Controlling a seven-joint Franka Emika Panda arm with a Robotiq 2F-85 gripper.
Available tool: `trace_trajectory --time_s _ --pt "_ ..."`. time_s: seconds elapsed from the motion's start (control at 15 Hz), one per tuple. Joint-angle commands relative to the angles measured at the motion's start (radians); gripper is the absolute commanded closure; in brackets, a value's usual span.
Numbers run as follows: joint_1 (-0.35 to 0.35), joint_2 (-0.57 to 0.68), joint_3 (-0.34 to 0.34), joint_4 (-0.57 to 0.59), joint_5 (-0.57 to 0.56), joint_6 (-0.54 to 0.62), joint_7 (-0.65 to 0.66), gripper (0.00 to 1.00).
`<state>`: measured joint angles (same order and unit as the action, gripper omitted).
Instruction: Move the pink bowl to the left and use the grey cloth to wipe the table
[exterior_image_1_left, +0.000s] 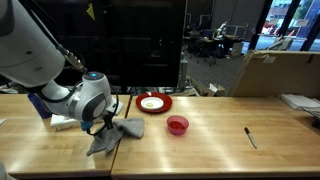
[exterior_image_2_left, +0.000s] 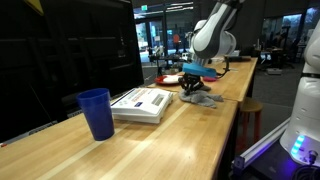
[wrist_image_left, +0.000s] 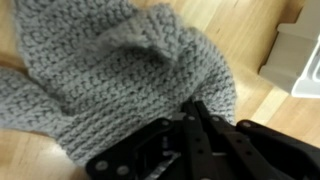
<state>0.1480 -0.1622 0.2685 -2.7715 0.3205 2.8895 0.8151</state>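
Note:
The grey cloth (exterior_image_1_left: 112, 138) is a knitted rag on the left part of the table (exterior_image_1_left: 220, 150), bunched under my gripper (exterior_image_1_left: 106, 122). In the wrist view the gripper (wrist_image_left: 193, 108) is shut, its fingertips pinching the near edge of the cloth (wrist_image_left: 110, 70), which spreads over the wood (wrist_image_left: 250, 40). The pink bowl (exterior_image_1_left: 178, 124) stands upright on the table to the right of the cloth, apart from it. In an exterior view the gripper (exterior_image_2_left: 195, 82) sits low over the cloth (exterior_image_2_left: 200, 99) at the far end of the table (exterior_image_2_left: 180, 140).
A red plate with a white centre (exterior_image_1_left: 153, 102) lies behind the bowl. A black pen (exterior_image_1_left: 250, 137) lies to the right. A white printed box (exterior_image_2_left: 140, 104) and a blue cup (exterior_image_2_left: 96, 112) stand along the table. A cardboard box (exterior_image_1_left: 270, 72) stands at the back right.

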Motion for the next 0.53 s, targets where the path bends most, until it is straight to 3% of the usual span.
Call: trace_trajectory --time_s 0.0,0.47 --pt "0.008 0.001 -0.038 -0.008 0.01 -0.011 -0.032 0.99" --pt "0.008 -0.001 -0.037 0.001 0.0 -0.003 -0.019 0.96"
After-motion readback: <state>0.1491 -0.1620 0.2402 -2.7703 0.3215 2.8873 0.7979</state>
